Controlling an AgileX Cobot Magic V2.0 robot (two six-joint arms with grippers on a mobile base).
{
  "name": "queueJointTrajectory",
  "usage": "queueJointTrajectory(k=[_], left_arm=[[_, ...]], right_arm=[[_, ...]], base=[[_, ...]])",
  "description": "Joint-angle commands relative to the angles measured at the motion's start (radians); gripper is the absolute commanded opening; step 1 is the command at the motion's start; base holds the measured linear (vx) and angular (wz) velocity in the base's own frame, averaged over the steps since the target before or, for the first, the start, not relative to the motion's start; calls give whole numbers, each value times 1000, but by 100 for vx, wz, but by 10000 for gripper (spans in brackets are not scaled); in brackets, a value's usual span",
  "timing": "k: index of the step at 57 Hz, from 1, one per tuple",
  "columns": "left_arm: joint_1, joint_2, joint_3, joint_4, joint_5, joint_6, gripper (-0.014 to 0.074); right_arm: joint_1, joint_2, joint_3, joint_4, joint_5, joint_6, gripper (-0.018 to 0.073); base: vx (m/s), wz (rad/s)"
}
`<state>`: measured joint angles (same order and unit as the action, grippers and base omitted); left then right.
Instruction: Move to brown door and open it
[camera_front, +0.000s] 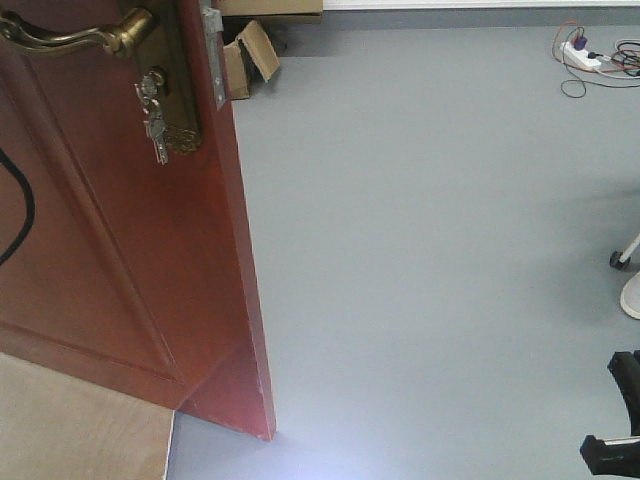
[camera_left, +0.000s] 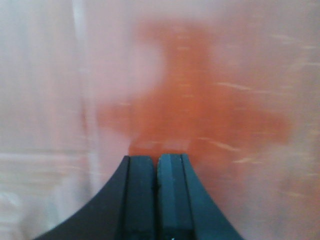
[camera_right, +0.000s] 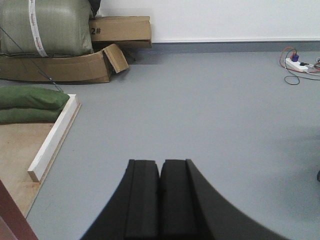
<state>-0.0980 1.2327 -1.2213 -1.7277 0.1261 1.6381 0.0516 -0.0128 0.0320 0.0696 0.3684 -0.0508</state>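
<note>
The brown door (camera_front: 110, 250) stands swung open at the left of the front view, its edge turned toward me. Its brass lever handle (camera_front: 80, 35) sits at the top left, and a key (camera_front: 153, 115) hangs in the lock below it. In the left wrist view my left gripper (camera_left: 156, 159) is shut on nothing, very close to a blurred, glossy reddish door surface (camera_left: 200, 100). My right gripper (camera_right: 160, 162) is shut and empty, held over bare grey floor; a corner of the door (camera_right: 10, 215) shows at the lower left.
Cardboard boxes (camera_right: 120, 30) and green sacks (camera_right: 45, 25) line the far wall. A white wooden strip (camera_right: 55, 137) borders a plywood patch (camera_front: 80, 430). A power strip with cables (camera_front: 585, 55) lies far right, with a caster wheel (camera_front: 620, 258) and a black robot part (camera_front: 615, 445).
</note>
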Motion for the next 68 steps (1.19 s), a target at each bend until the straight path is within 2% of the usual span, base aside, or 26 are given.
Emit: queueJointTrajectory(k=[1,68], left_arm=[[-10,-22,-37,-46,17,-5,67],[-10,-22,-37,-46,17,-5,67]], right_arm=[[2,-6,4,-3,-78,-6,0],[2,-6,4,-3,-78,-6,0]], base=[[19,0],[18,1]])
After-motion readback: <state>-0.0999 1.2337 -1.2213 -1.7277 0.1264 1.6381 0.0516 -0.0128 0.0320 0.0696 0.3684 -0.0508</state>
